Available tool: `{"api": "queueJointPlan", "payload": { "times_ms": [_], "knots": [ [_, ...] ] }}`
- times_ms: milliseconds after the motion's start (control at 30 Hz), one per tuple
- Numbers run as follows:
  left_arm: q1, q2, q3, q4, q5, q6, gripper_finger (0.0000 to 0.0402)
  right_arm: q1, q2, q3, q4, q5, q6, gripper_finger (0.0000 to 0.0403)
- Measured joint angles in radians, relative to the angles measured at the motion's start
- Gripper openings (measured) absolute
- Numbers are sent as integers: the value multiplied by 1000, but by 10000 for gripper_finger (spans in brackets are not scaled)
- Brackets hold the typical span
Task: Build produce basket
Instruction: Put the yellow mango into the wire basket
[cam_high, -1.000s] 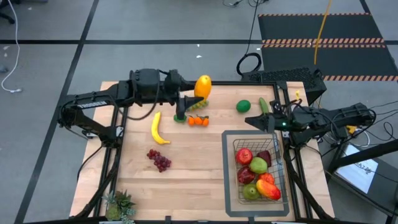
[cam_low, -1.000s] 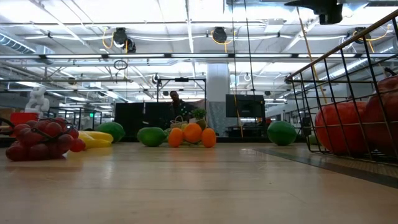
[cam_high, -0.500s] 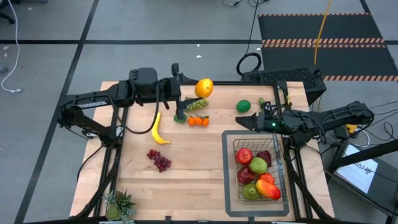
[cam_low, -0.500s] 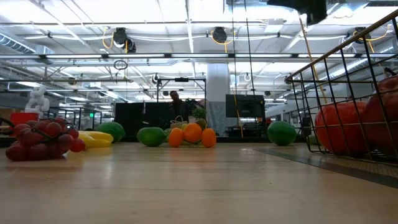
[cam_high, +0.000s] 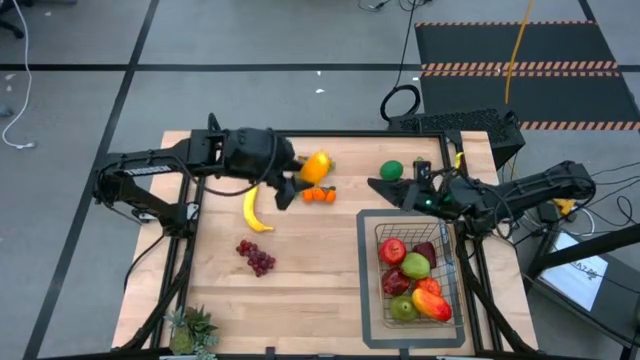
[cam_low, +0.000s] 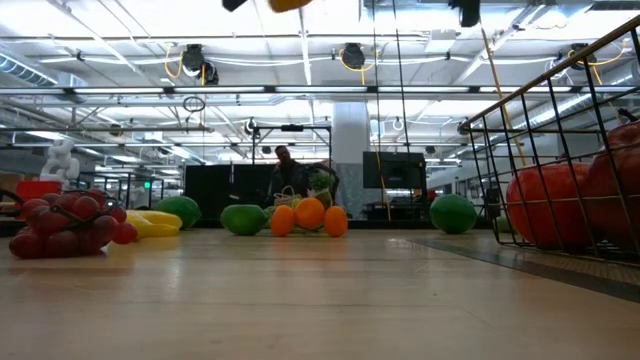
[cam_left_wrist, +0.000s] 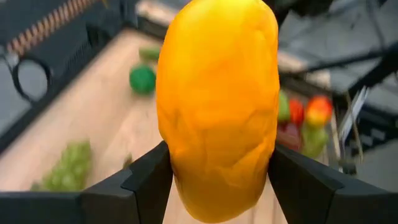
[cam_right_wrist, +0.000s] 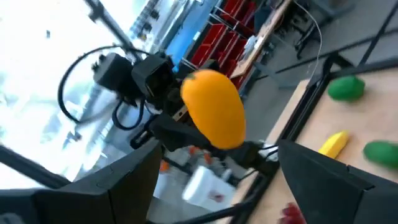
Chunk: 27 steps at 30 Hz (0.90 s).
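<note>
The left gripper (cam_high: 300, 178) is closed around a yellow-orange mango (cam_high: 315, 167), lifted clear of the wooden table (cam_high: 310, 270). In the left wrist view the mango (cam_left_wrist: 217, 106) fills the space between the two dark fingers (cam_left_wrist: 146, 180), which press against its sides.

The wire basket (cam_high: 372, 280) serves as the landmark. It sits at the table's right near corner and already holds a red apple (cam_high: 392, 250), a green apple (cam_high: 415, 266), a green fruit at its near end (cam_high: 403, 308) and several other red and orange pieces.

The held mango is up-table and to the left of the basket, well apart from it. Just beneath it lie small oranges (cam_high: 320, 195). Further left of the basket are a banana (cam_high: 253, 211) and a bunch of red grapes (cam_high: 258, 258). Beyond the basket's far edge sits a green lime (cam_high: 391, 171).

The right gripper (cam_high: 385, 190) hovers just past the basket's far-left corner, its fingers spread apart and holding nothing; in its wrist view the mango (cam_right_wrist: 213, 116) shows in the gap between them.

A spiky potted plant (cam_high: 192, 328) stands at the table's near-left corner, far from the basket.

From table height, the basket's mesh wall (cam_low: 560, 150) rises at the right, with grapes (cam_low: 65, 225) at the left.
</note>
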Motion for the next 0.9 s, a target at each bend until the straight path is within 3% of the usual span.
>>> {"api": "queueJointPlan", "payload": {
  "times_ms": [167, 333, 500, 633, 900],
  "knots": [
    [-42, 11, -1, -90, 1, 24, 241, -3, 75, 0, 94, -58, -220, 315],
    [-87, 21, -2, -94, 30, 115, 241, -26, 128, 0, 133, -166, -477, 315],
    [-109, 46, -2, -85, 27, 126, 241, -35, 157, 0, 141, -191, -741, 315],
    [-118, 80, -5, -85, 27, 127, 241, -64, 177, 0, 152, -211, -787, 315],
    [-118, 132, -6, -33, 26, 128, 241, -132, 201, 1, 180, -374, -770, 315]
  ]
}}
